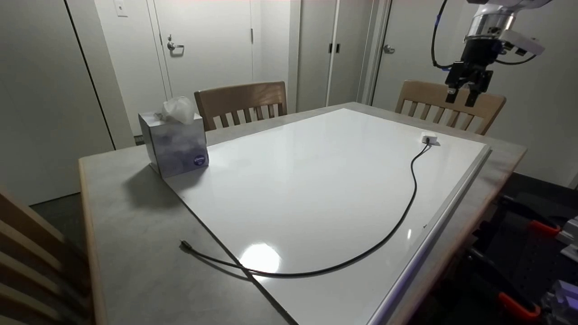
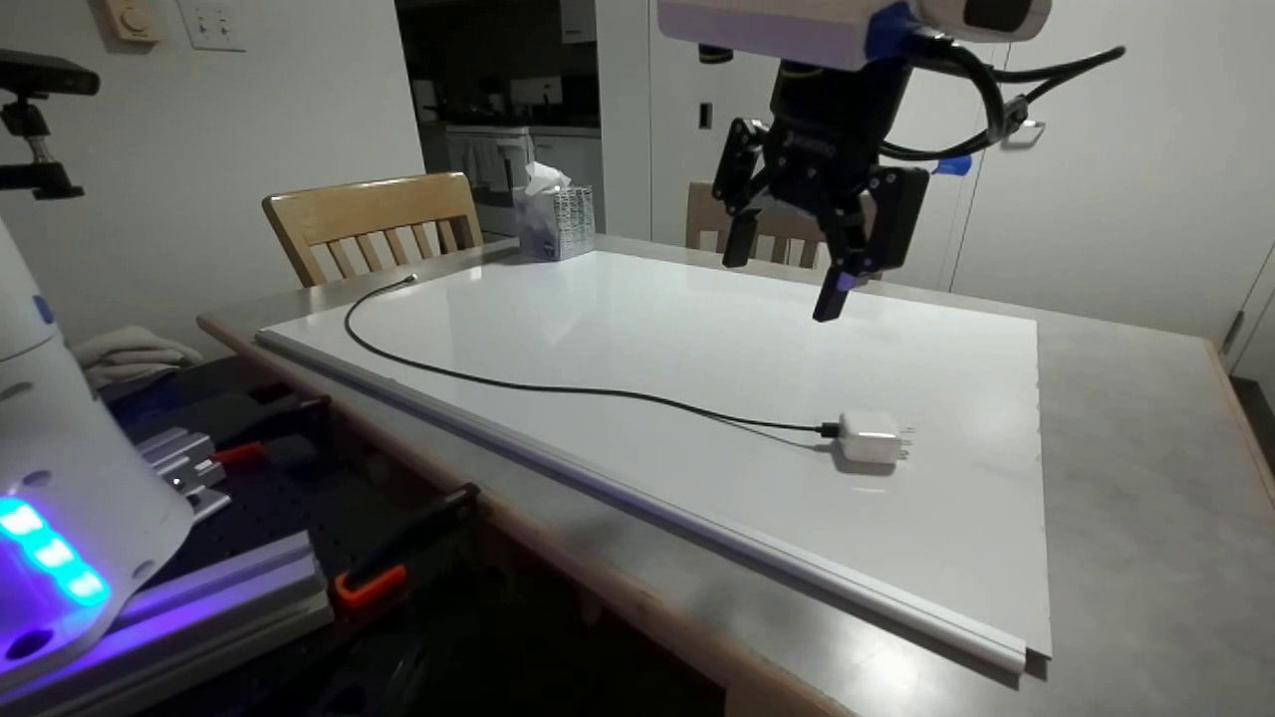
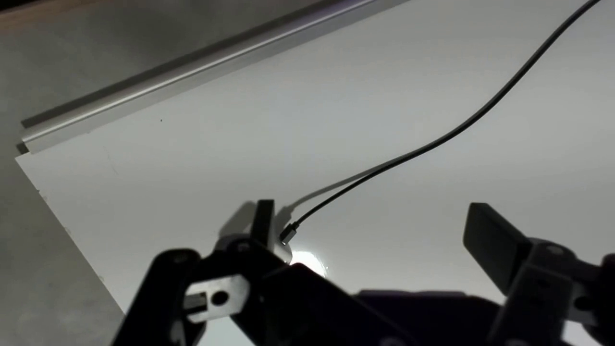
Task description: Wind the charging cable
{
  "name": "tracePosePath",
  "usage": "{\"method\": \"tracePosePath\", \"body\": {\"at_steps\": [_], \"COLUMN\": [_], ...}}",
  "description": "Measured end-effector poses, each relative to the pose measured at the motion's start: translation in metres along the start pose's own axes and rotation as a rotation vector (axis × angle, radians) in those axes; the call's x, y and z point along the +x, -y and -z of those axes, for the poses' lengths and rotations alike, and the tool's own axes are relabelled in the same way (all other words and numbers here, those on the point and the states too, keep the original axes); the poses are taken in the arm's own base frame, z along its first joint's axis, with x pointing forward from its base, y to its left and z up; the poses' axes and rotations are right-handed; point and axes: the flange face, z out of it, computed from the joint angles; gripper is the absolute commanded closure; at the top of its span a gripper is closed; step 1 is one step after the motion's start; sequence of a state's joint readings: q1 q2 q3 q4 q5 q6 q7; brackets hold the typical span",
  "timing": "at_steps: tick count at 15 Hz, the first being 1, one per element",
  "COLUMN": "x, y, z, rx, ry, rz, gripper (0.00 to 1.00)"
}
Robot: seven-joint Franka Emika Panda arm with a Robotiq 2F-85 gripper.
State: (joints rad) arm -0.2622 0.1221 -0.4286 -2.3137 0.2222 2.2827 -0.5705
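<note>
In an exterior view, the wrist (image 1: 490, 26) hangs at two o'clock, and the Robotiq gripper (image 1: 461, 98) below it aims down, canted slightly toward seven, its fingers apart and well above the table (image 1: 135, 234); a slat-back wooden chair (image 1: 424, 91) shows behind them. The black charging cable (image 1: 316, 272) starts at a white wall charger (image 1: 428, 137) between two and three o'clock, swings through four, bows at six and crosses the edge of the whiteboard (image 1: 293, 189), ending at eight over the table. A tissue box (image 1: 178, 144) sits toward nine, at the whiteboard's corner.

In an exterior view, the robot base (image 2: 100, 468) stands between eight and nine o'clock, its lights blue. The gripper hangs at two, fingertips downward and spread, one lower in the view than its partner, well apart from the wall charger between three and four. From there the cable snakes over the whiteboard to nine, hooks back and ends between nine and ten.

In the wrist view, the fingers jut up from the bottom edge, wide apart: one tip between seven and eight o'clock, its partner between three and four. The wall charger shows between six and seven, partly hidden behind a finger; the cable's dark plug (image 3: 288, 234) meets it there, and the cable runs off at two. A metal rail (image 3: 192, 73) edges the whiteboard from nine round to one.
</note>
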Motion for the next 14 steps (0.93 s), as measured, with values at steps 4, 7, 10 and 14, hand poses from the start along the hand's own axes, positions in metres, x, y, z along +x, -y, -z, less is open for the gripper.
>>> {"method": "tracePosePath", "body": {"at_steps": [4,7,10,14], "x": [0.010,0.023,0.034,0.036], "y": [0.002,0.003,0.007,0.004], "z": [0.002,0.001,-0.007,-0.022], "rx": [-0.051,-0.102,-0.115,-0.102], "ry": [-0.065,-0.161,-0.238,-0.238], "rz": [-0.018,-0.025,-0.047,-0.096], "gripper": [0.00,0.00,0.00,0.00]}}
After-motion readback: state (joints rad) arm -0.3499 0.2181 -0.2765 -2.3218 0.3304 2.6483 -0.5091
